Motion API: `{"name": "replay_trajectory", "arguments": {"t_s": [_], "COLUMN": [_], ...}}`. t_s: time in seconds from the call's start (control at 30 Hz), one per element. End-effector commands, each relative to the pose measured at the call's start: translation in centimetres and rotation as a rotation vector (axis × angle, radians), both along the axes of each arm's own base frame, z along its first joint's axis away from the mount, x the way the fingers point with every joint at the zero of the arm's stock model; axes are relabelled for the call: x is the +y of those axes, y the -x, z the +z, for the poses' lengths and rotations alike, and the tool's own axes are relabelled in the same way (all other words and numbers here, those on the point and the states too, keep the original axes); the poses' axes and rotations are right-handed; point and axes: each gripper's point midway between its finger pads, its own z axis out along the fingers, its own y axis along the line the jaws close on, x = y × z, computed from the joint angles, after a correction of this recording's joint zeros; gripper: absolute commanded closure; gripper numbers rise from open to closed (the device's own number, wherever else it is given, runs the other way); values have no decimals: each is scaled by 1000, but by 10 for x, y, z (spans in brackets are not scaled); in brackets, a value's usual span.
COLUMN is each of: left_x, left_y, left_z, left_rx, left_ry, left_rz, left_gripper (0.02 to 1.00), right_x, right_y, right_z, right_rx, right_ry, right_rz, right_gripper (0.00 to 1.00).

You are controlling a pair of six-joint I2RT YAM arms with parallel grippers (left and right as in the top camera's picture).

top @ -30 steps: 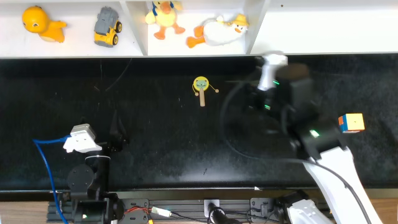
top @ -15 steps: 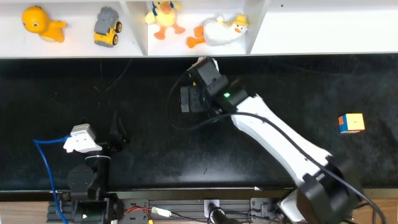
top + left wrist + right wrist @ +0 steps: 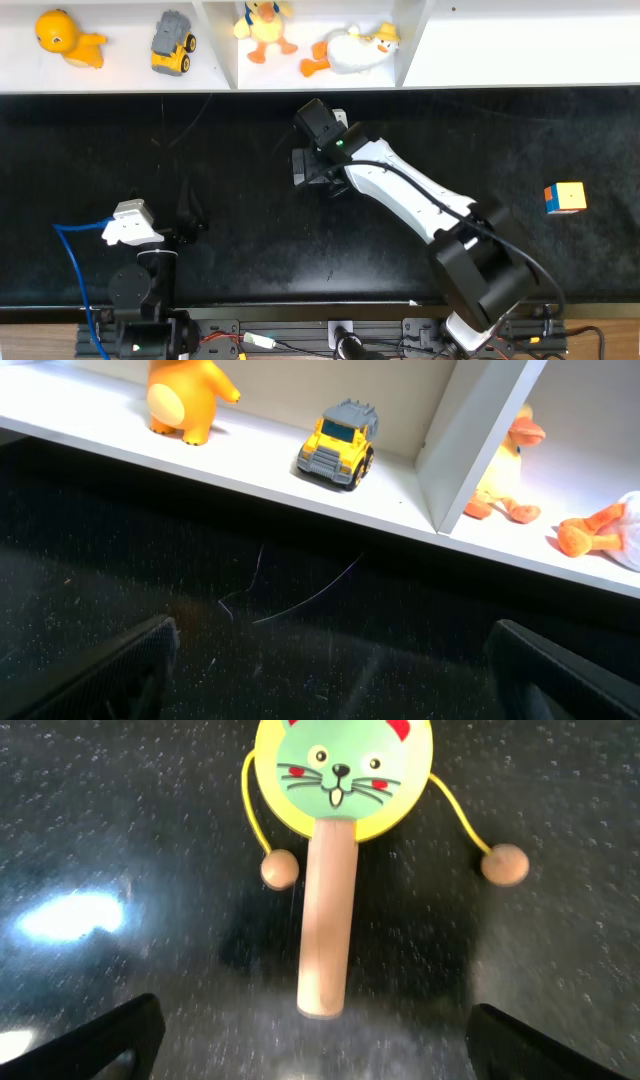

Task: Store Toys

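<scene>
A cat-faced rattle drum [image 3: 330,840] lies flat on the black table [image 3: 120,810]. The right gripper [image 3: 315,1025] hovers just over the drum's wooden handle, fingers spread wide and empty. It should descend straight, straddle the handle mid-length, and keep clear of the beaded strings.

Setting: robotics lab test bench
- Black glossy worktop [image 3: 250,230], surface scratched
- Two robot arms fixed along near edge: left arm base [image 3: 140,285], right arm [image 3: 420,200] in white and black housing
- Mounting rail [image 3: 330,335] below near edge, carrying loose wiring and connectors
- Blue cable [image 3: 75,250] looped beside left arm base
- White partitioned shelf [image 3: 500,50] along far edge, holding orange duck [image 3: 68,38], toy truck [image 3: 172,44], plush duck [image 3: 265,28]
- Colour cube [image 3: 565,197] alone on worktop
</scene>
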Motion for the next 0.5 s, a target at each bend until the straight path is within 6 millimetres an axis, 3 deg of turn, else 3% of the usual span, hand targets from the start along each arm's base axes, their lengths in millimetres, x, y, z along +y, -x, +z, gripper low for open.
{"name": "replay_trajectory", "arguments": {"t_s": [0.03, 0.17, 0.37, 0.5], "left_x": [2, 2, 2, 2], "left_y": [0, 0, 0, 0], "left_z": [0, 0, 0, 0], "left_rx": [-9, -9, -9, -9], "left_ry": [17, 17, 17, 17], "left_rz": [10, 11, 11, 11], "left_gripper": [20, 20, 20, 20], "right_x": [8, 15, 11, 8], "right_y": [-16, -26, -29, -26], "right_z": [0, 0, -19, -33], "right_rx": [-54, -91, -60, -22], "right_ry": [-1, -22, -7, -2], "right_rz": [-3, 3, -10, -15], "right_gripper": [25, 36, 49, 165]}}
